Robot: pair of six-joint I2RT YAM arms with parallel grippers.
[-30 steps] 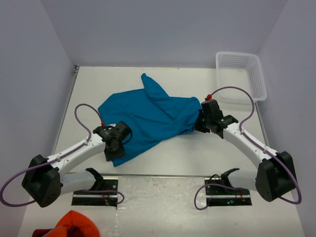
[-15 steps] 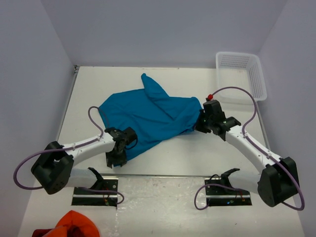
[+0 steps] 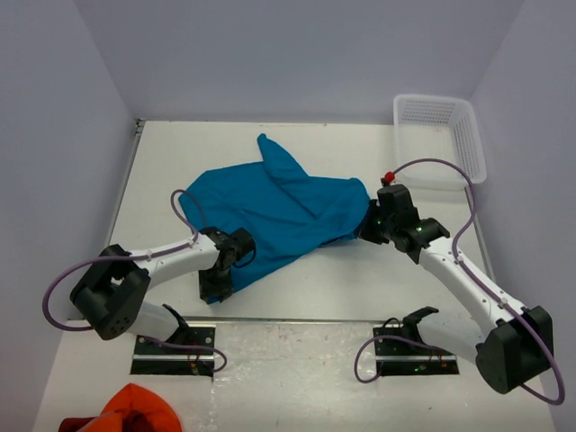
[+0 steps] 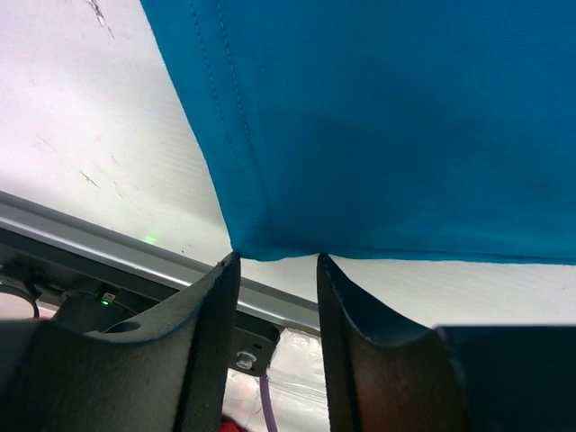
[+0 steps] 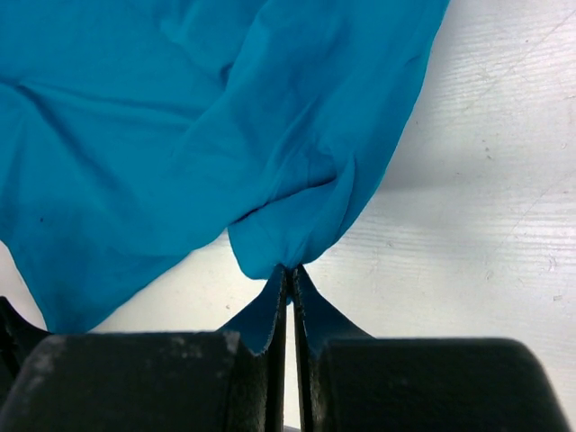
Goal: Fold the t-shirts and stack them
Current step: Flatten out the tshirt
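One teal-blue t-shirt (image 3: 270, 211) lies spread and creased across the middle of the table, a sleeve pointing to the back. My left gripper (image 3: 214, 290) hovers at its near-left corner, pointing toward the table's front edge. In the left wrist view the left gripper (image 4: 276, 261) is open, and the hemmed corner of the t-shirt (image 4: 378, 117) ends right at the fingertips, not pinched. My right gripper (image 3: 367, 225) is at the shirt's right edge. In the right wrist view the right gripper (image 5: 290, 268) is shut on a small bunched fold of the t-shirt (image 5: 180, 126).
A white plastic basket (image 3: 439, 135) stands at the back right corner. An orange-red bunched cloth (image 3: 135, 409) lies off the table at the near left. A metal rail (image 4: 108, 247) runs along the table's front edge just beyond the left fingers.
The left arm has slightly lowered its gripper to the shirt's near-left corner, and its jaws narrowed a little. The right gripper has risen slightly, still holding the cloth.
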